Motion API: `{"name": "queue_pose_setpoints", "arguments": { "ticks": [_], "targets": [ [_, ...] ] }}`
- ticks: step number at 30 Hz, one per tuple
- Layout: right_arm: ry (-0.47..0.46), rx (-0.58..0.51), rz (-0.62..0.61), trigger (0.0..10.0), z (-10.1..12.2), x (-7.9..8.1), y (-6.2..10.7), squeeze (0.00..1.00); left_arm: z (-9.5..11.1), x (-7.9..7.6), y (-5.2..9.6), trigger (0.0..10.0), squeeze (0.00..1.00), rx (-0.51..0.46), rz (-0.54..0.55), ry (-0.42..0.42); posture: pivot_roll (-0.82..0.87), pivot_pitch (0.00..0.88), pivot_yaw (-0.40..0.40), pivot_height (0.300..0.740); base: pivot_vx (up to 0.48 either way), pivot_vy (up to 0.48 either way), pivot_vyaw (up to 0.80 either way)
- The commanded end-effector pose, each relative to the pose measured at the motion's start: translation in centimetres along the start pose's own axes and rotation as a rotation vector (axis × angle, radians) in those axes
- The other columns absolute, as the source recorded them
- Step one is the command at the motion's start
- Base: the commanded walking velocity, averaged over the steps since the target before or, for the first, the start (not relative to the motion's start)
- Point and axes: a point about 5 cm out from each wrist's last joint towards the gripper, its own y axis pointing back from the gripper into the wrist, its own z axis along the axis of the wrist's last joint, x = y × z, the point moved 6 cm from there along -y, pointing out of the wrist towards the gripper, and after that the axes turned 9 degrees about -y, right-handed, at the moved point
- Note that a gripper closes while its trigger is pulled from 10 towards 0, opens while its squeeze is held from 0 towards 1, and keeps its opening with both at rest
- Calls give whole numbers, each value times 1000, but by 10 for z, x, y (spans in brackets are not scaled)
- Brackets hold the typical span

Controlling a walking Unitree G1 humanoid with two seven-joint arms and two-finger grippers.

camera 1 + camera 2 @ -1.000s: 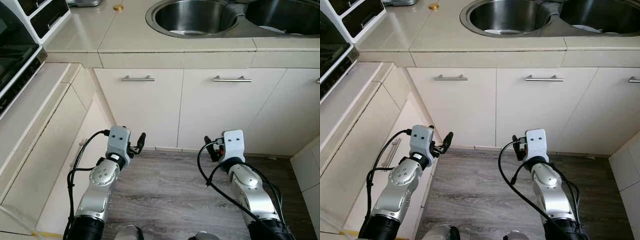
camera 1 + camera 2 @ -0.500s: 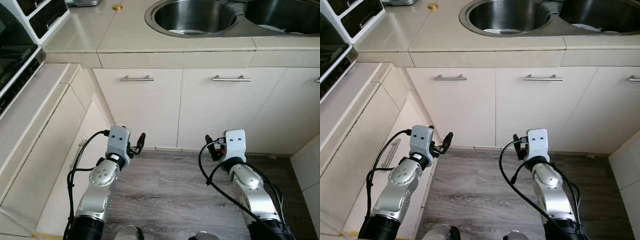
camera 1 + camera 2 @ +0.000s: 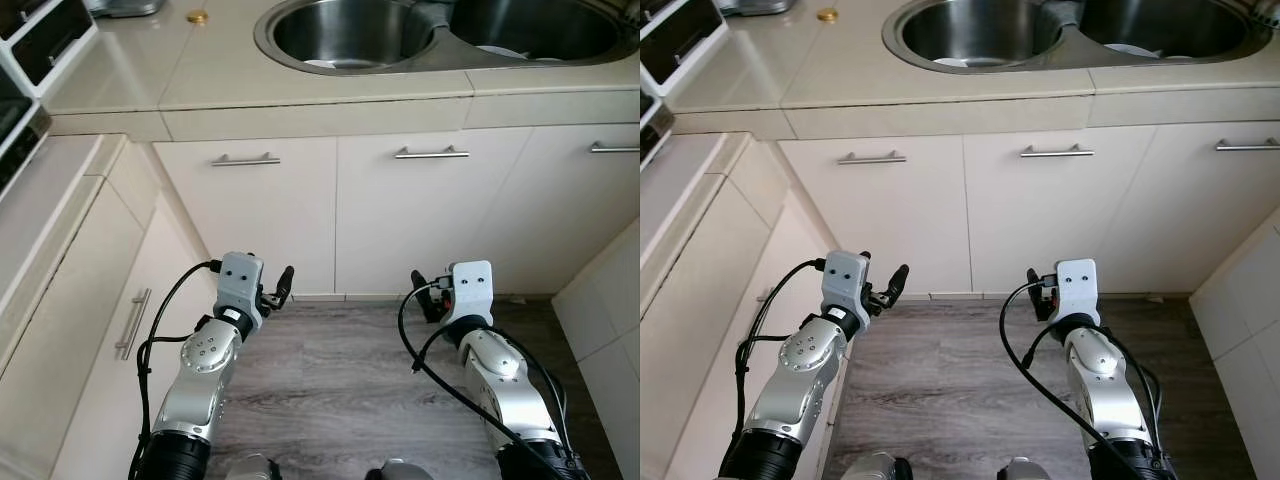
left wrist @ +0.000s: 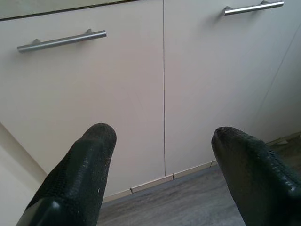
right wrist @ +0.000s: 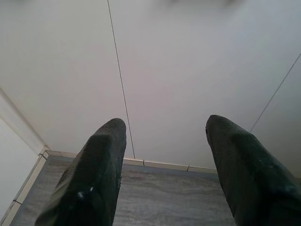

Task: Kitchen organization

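Both arms are held low in front of the sink cabinet, above the floor. My left gripper (image 3: 276,288) is open and empty; in the left wrist view its fingers (image 4: 89,160) point at the cream cabinet doors with bar handles (image 4: 61,41). My right gripper (image 3: 421,297) is open too, holding nothing, and faces a door seam (image 5: 120,80) low on the cabinet. Above, a steel double sink (image 3: 340,30) is set into the beige counter (image 3: 210,80), with something white in each basin.
Three cabinet handles (image 3: 245,159) (image 3: 430,153) (image 3: 613,147) run under the counter. A second cabinet run (image 3: 132,322) stands along my left, and a white panel (image 3: 600,340) juts in at the right. Grey wood floor (image 3: 340,380) lies between. A small gold object (image 3: 197,16) sits on the counter.
The whole view has shifted: cabinets and sink sit further left and a third handle shows at right, so the camera turned. Both arms keep the same pose.
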Motion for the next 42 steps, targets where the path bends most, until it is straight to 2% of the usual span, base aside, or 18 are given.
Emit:
{"name": "queue_pose_setpoints", "arguments": {
  "ticks": [1,23,29,42],
  "targets": [
    [-10,7,2,10000,-4,1,2,0,-5,1,2,10000,0,16,-1,2,-90,69,46,740,0,0,0],
    [-10,4,1,10000,-2,-1,1,0,-4,0,1,10000,0,16,-2,5,-90,76,43,740,0,25,0],
    [-10,4,0,10000,-1,-1,0,0,-4,0,0,10000,0,17,-2,5,-90,77,42,740,0,459,0],
    [-9,3,-1,10000,-1,-1,1,0,-2,0,0,10000,0,4,0,5,-91,80,42,740,0,0,0]
  ]
}}
